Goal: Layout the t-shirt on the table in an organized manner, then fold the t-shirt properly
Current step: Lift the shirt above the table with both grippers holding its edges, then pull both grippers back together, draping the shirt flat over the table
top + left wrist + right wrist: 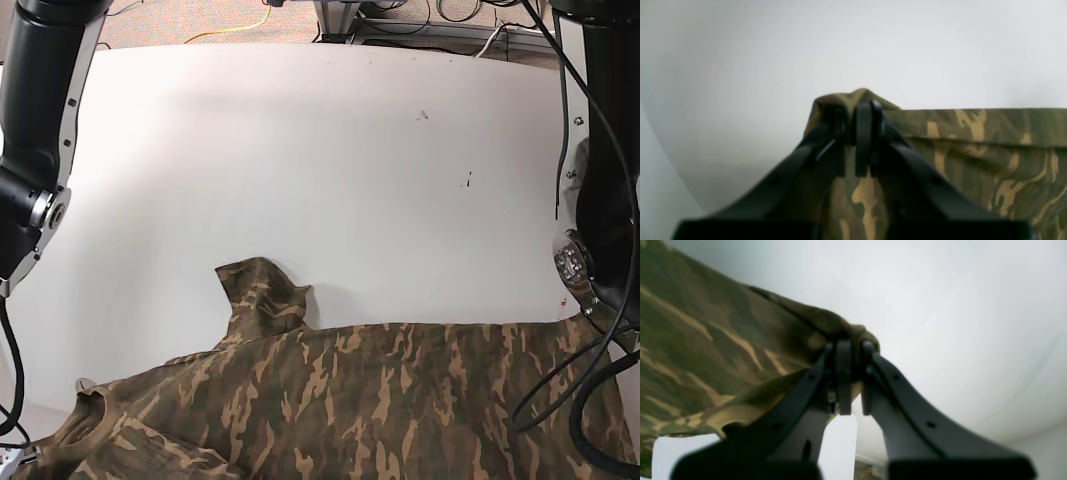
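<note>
Base view: I see one t-shirt (360,400) and one table (300,150). The shirt is spread across the near edge of the white top, from the near left corner to the near right, with one sleeve (262,290) sticking up toward the far side, left of centre. Two arms enter the frame, one at the far left and one at the right; neither pincer is visible from this camera. Two small dark marks (445,148) sit on the bare tabletop, far right of centre. Cables (560,390) from the right-hand arm hang over the cloth at the near right.

Left wrist view: my left gripper (853,133) has its two black fingers (863,133) pressed together on a bunched peak of the camouflage cloth. From that peak one folded hem runs level to the right, and more cloth hangs below it. White tabletop fills the rest, blurred.

Right wrist view: my right gripper (853,373) is likewise clamped on the shirt, its two fingers (843,373) pinching a rolled corner of cloth at their tips. The fabric stretches from there to the upper left and sags below, with a pale gap showing under it. Beyond lies white surface, out of focus.
</note>
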`<state>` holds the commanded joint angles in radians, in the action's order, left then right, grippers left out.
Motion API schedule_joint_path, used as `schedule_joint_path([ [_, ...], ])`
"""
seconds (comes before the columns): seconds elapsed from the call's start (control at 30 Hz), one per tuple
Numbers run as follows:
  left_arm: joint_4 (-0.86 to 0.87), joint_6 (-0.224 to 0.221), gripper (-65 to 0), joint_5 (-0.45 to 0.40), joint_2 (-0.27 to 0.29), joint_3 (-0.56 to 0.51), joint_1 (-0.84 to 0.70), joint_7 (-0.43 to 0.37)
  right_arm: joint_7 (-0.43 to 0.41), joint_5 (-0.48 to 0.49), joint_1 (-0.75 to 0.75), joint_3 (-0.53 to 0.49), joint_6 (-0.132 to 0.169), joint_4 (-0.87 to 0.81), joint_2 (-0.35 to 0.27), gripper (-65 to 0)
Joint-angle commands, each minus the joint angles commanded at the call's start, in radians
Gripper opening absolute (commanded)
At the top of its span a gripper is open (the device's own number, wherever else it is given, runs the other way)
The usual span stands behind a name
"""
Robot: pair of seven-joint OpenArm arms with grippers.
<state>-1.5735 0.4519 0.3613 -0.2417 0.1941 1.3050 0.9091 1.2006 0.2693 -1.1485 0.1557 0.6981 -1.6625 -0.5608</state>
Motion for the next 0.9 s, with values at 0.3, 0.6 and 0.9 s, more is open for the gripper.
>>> schedule_joint_path([
  [0.3,-0.063,0.005,-64.6,0.005,0.000,0.075,-0.112,0.155,0.032,-0.002,0.170,0.014,0.000,-0.109,-0.008,-64.4],
  [0.6,-0.203,0.026,-64.6,0.080,-0.014,0.141,-0.328,0.293,0.089,0.006,0.459,0.123,0.000,-0.302,0.003,-64.4],
  [0.9,-0.290,0.026,-64.6,0.175,-0.014,0.264,-0.605,0.374,0.121,0.008,0.717,0.249,0.000,-0.374,0.035,-64.5],
])
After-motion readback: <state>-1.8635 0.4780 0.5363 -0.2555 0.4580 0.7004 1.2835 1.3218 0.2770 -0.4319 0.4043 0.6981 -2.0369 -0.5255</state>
